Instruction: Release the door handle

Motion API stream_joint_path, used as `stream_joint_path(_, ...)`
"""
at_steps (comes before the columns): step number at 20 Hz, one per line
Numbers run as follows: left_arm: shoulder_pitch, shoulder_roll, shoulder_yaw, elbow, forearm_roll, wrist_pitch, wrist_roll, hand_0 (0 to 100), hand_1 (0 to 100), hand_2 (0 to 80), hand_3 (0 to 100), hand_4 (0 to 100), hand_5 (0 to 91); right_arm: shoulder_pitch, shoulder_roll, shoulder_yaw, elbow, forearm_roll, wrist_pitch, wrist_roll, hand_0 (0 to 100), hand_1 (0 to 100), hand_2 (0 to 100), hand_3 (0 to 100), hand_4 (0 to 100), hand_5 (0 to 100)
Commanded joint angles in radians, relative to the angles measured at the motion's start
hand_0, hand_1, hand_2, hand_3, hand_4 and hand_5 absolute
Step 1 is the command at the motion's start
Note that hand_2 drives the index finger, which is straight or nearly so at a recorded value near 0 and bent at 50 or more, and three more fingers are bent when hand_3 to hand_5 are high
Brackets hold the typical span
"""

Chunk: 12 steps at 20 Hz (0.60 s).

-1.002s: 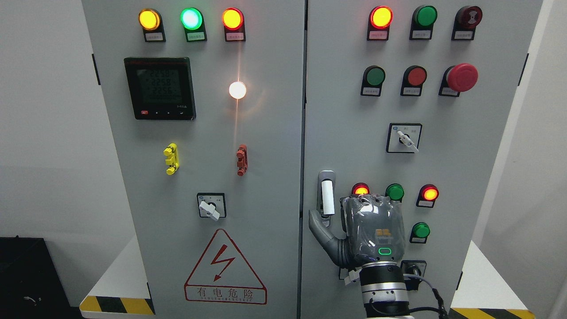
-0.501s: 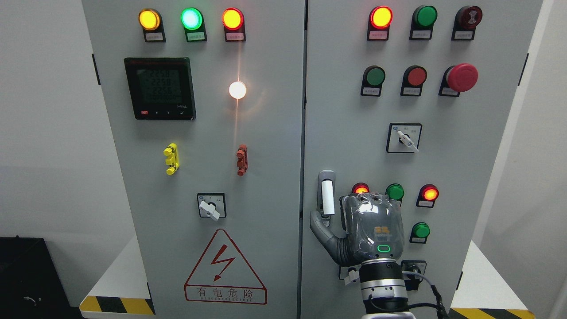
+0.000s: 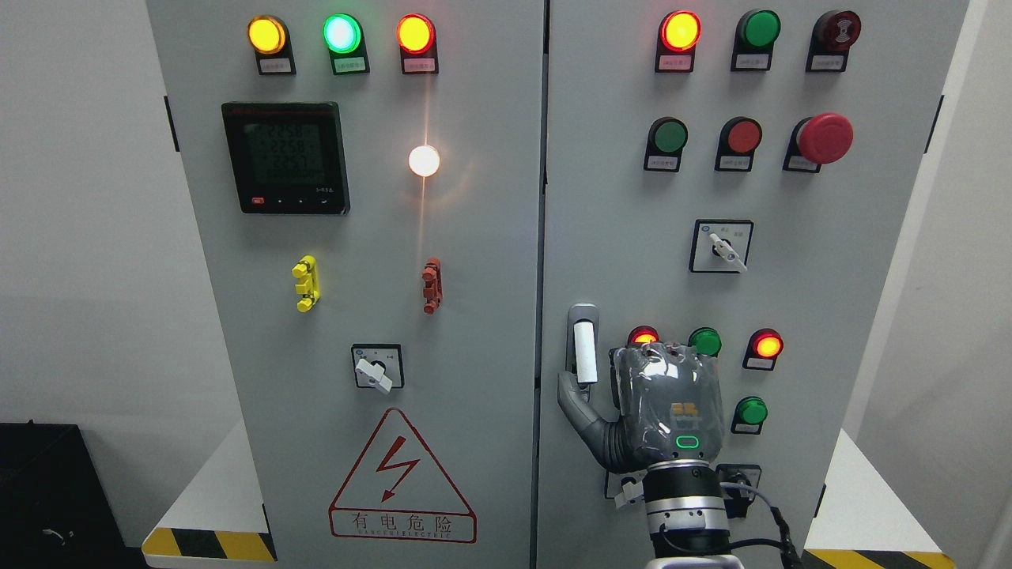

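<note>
Right hand (image 3: 660,411) apparently beside door handle (image 3: 583,352)

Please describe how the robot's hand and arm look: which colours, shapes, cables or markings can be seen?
Only the right hand shows. It is dark grey under a glossy clear covering, with a segmented grey thumb, a small orange marking and a glowing green ring on its back. The wrist is a silver and black cylinder, with a black cable looping beside it.

Bright, even light, sharp focus; white lamp (image 3: 424,160) blooms with vertical streak (sensor smear), soft shadows under buttons.
</note>
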Motion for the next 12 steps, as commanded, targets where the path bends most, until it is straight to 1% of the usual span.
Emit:
stream_joint_path(1, 0.017, 0.000, 0.000, 0.000, 0.001, 0.000, 0.000, 12, 56, 0.0, 0, 0, 0.0, 0.001, 0.000, -0.001, 0.004, -0.001, 0.010, -0.002, 37, 23, 100, 100, 100, 100)
stream_joint_path(6, 0.017, 0.000, 0.000, 0.000, 0.001, 0.000, 0.000, 12, 56, 0.0, 0, 0, 0.0, 0.001, 0.000, -0.001, 0.004, -0.001, 0.010, -0.002, 38, 25, 100, 100, 100, 100)
stream_joint_path(12, 0.017, 0.000, 0.000, 0.000, -0.001, 0.000, 0.000, 12, 56, 0.0, 0, 0, 0.0, 0.002, 0.000, -0.001, 0.003, 0.001, 0.010, -0.004, 39, 26, 100, 100, 100, 100)
